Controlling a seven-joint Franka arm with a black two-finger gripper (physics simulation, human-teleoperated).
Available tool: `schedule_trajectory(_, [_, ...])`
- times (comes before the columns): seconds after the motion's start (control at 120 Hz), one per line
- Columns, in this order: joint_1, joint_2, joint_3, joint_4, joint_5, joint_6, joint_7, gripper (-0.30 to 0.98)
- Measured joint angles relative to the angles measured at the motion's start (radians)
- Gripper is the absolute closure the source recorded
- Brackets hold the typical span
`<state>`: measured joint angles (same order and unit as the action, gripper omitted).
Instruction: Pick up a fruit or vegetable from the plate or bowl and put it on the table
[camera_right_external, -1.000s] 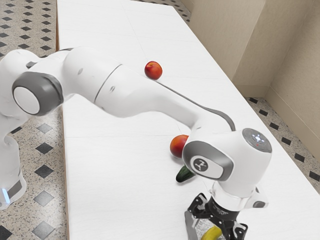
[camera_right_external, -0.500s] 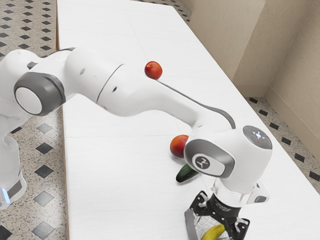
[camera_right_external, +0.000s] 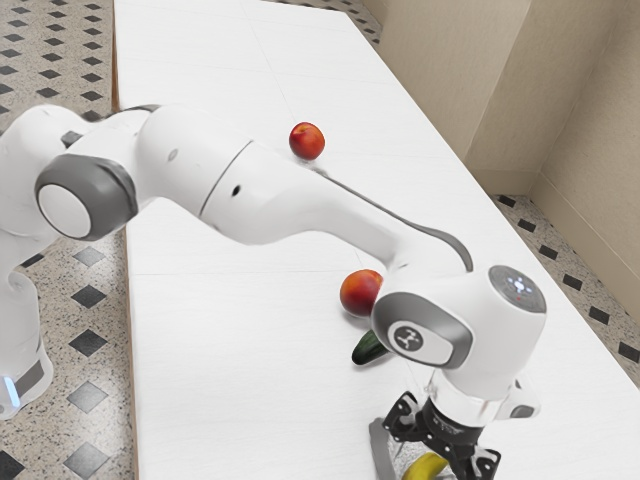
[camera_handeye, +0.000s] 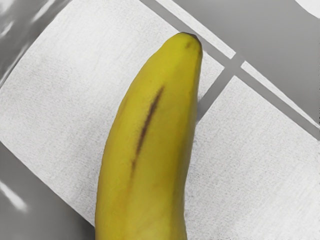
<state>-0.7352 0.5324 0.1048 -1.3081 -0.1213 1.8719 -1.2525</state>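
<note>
While my gripper (camera_right_external: 442, 442) hangs spread and empty over the banana (camera_handeye: 150, 140) on the grey dish (camera_right_external: 381, 452), an off-axis squeeze on that curve could roll it, too low could scrape the dish. Farther off, careless set-down could bump the cucumber (camera_right_external: 368, 348).

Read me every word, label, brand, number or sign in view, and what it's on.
No readable words or numbers.
White robot arm, oval joint cover: a small logo, no letters readable.
Same arm, round grey cap: lit marks, too small to read.
</note>
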Motion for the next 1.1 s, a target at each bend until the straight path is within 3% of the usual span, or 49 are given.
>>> schedule_trajectory(0.65, [0.011,0.031,-0.01,0.006,-0.003,0.009,0.029,0.0])
schedule_trajectory(1.017, [0.01,0.031,-0.01,-0.006,-0.012,0.011,0.036,0.24])
schedule_trajectory(1.1, [0.01,0.031,-0.01,-0.011,-0.017,0.011,0.036,0.35])
